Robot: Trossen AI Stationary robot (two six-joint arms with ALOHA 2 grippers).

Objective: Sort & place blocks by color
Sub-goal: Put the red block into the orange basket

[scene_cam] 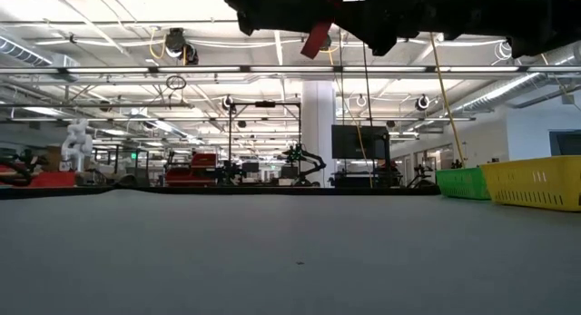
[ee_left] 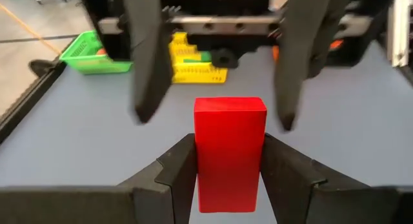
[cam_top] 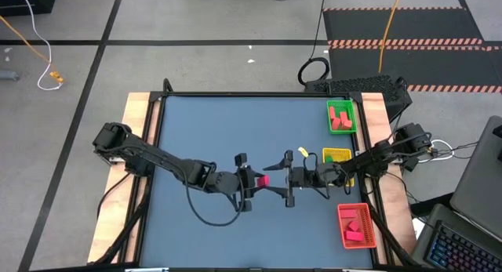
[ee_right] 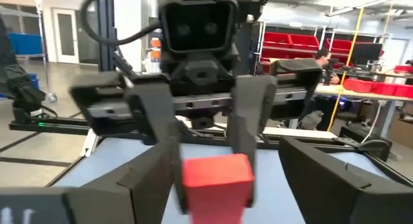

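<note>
Gripping a red block [ee_left: 230, 153] between its two dark fingers, the left gripper [cam_top: 252, 184] hangs in the air over the middle of the table; the block is pinched at its lower sides and stands clear of the surface. Right gripper [cam_top: 287, 180] faces it head-on, fingers spread to either side of the block's far end, not touching it as far as the left wrist view shows. In the low view both grippers sit at the upper edge, the block [scene_cam: 317, 38] tilted between them, well above the table.

Surface: blue-grey mat [cam_top: 227, 131], matte, bare beneath the grippers, framed by a dark rail and pale wooden edging [cam_top: 135, 115].

Along the right side of the table, near to far from the camera edge: red tray [cam_top: 356, 225] holding red pieces; yellow tray [cam_top: 337, 156], partly hidden by the right arm; green tray [cam_top: 342, 117] with red pieces in it. Low view shows the yellow tray [scene_cam: 531, 181] and green tray [scene_cam: 463, 182] side by side at the table's far right.

Beyond: grey floor with black tape lines, an orange cable, striped black mats. Room is a wide lab hall, white ceiling with pipes and strip lights, a white column, red bins on shelves, other robot rigs, a person seated at a bench [ee_right: 321, 59].
</note>
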